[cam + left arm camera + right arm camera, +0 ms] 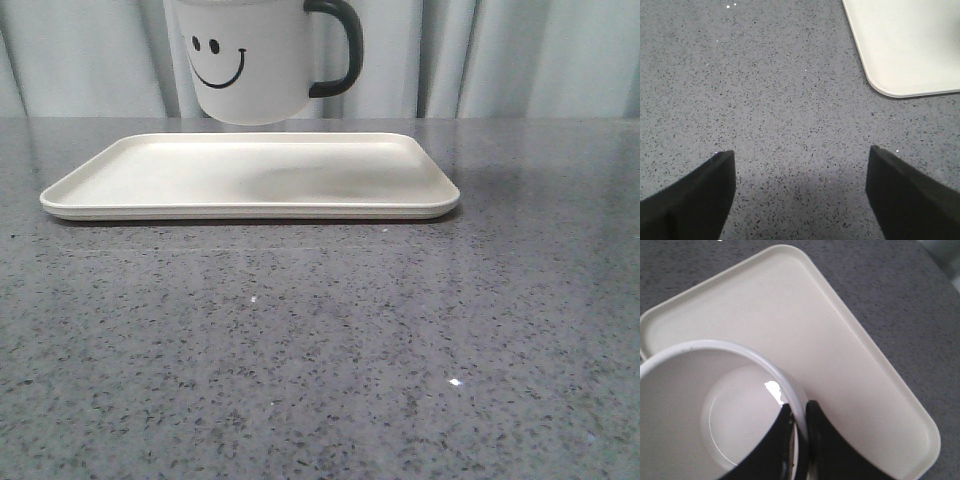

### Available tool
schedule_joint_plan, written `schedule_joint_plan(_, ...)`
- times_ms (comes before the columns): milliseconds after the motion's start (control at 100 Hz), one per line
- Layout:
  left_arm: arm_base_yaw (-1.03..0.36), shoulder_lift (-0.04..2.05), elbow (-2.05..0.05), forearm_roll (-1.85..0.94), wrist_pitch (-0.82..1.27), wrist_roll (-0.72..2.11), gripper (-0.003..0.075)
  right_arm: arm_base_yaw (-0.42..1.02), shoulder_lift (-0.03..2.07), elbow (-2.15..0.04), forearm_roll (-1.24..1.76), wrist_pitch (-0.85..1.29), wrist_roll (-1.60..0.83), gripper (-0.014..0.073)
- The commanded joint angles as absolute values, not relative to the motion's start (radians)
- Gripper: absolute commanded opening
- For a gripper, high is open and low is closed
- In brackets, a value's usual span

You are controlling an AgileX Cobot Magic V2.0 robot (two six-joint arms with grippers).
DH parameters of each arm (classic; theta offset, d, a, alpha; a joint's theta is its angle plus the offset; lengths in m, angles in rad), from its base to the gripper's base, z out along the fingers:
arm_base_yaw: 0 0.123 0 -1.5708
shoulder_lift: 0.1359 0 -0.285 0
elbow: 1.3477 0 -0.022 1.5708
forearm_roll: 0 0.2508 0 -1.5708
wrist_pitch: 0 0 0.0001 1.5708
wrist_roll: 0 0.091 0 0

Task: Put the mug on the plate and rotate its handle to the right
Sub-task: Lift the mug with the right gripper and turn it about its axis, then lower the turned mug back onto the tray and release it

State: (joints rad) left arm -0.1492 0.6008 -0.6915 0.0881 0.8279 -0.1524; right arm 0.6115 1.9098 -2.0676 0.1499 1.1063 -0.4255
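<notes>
Mug [255, 62] hangs in the air over the plate [160, 170], not touching it, bottom edge clear above the plate's far rim in the front view. Nearest the camera: bare grey speckled table [330, 350], then the plate lying flat on it, then the mug above, pale curtain [520, 55] behind. A soft shadow sits on the plate surface under the mug. Smiley face [215, 60] points at the front camera; handle [340, 45] sticks out to the right side of the mug. Right gripper [799, 440] is clamped on the mug rim [790, 390], one finger inside the cup and one outside, wall pinched between; mug upright, empty inside. Left gripper [800, 195] is spread wide, holding nothing, over bare table just off a rounded corner of the plate [905, 50], apart from it.
</notes>
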Motion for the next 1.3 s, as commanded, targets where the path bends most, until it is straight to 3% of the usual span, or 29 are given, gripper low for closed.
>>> schedule_joint_plan(0,-0.145,0.602,-0.715,0.088,0.757,-0.160,0.0535,0.558,1.874,-2.115,0.287,1.103,-0.553,-0.0061)
schedule_joint_plan(270,-0.145,0.602,-0.715,0.088,0.757,-0.160,0.0535,0.455,1.963,-2.204,0.481,1.338,-0.743,-0.0061)
schedule_joint_plan(550,-0.145,0.602,-0.715,0.088,0.757,-0.160,0.0535,0.486,2.011,-2.208,0.482,1.336,-0.913,-0.0061)
schedule_joint_plan(1289,-0.145,0.602,-0.715,0.088,0.757,-0.160,0.0535,0.505,2.074,-2.208,0.475,1.336,-0.957,-0.0061)
